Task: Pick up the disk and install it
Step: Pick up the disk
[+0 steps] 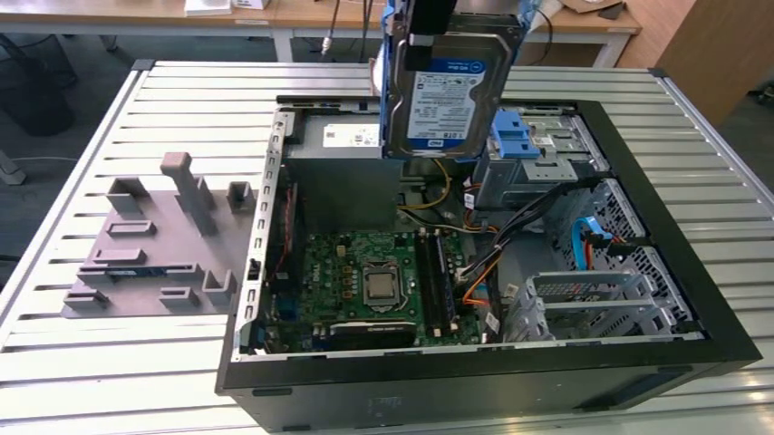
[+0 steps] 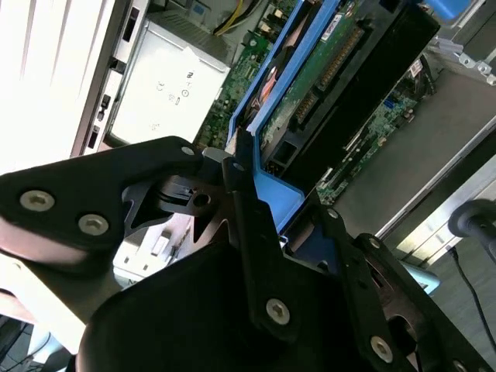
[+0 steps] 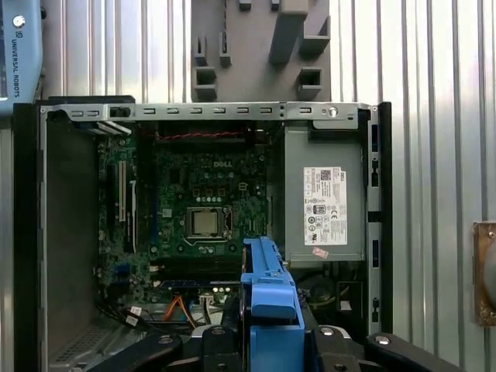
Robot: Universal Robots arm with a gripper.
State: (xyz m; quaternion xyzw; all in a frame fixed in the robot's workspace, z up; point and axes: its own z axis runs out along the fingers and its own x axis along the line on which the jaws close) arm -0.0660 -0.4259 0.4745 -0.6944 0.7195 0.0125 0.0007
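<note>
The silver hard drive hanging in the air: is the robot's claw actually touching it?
Touching. The second wrist view shows the gripper clamped on the disk, its black fingers pressed against the drive's blue edge with no gap.

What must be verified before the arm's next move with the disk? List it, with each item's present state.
1. Grip: gripper shut on the disk by its blue frame: ok.
2. Attitude: disk hangs roughly upright, label facing the exterior view: ok.
3. Clearance: disk is above the open computer case, touching nothing that shows: ok.
4. Drive cage free to receive it: cannot tell.
5. Cables beside the cage out of the path: cannot tell.
</note>
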